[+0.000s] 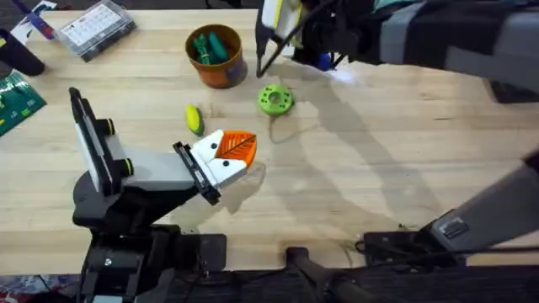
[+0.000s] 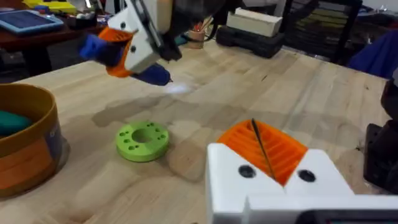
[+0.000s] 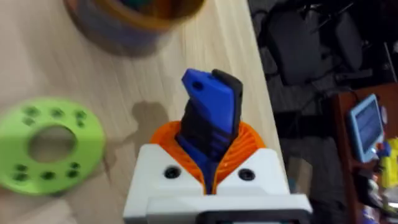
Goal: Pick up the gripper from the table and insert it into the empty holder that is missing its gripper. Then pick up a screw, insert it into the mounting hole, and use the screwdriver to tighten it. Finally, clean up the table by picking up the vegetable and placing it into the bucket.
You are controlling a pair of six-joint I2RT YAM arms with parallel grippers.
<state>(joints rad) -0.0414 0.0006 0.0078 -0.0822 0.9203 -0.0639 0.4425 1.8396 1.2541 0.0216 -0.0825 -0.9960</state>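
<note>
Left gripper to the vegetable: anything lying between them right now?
No. In the overhead view the left gripper sits just beside the vegetable, with bare table between them.

My left arm lies over the near-left part of the table, bent at its black elbow, with the grey forearm pointing toward the middle. Its white left gripper with orange ribbed pads (image 1: 233, 156) is held well above the table surface, and I see the pads pressed together with nothing between them. My right arm reaches across the far side of the table, raised high. Its white right gripper (image 3: 208, 180) is clamped on a blue and black tool (image 3: 211, 118).
</note>
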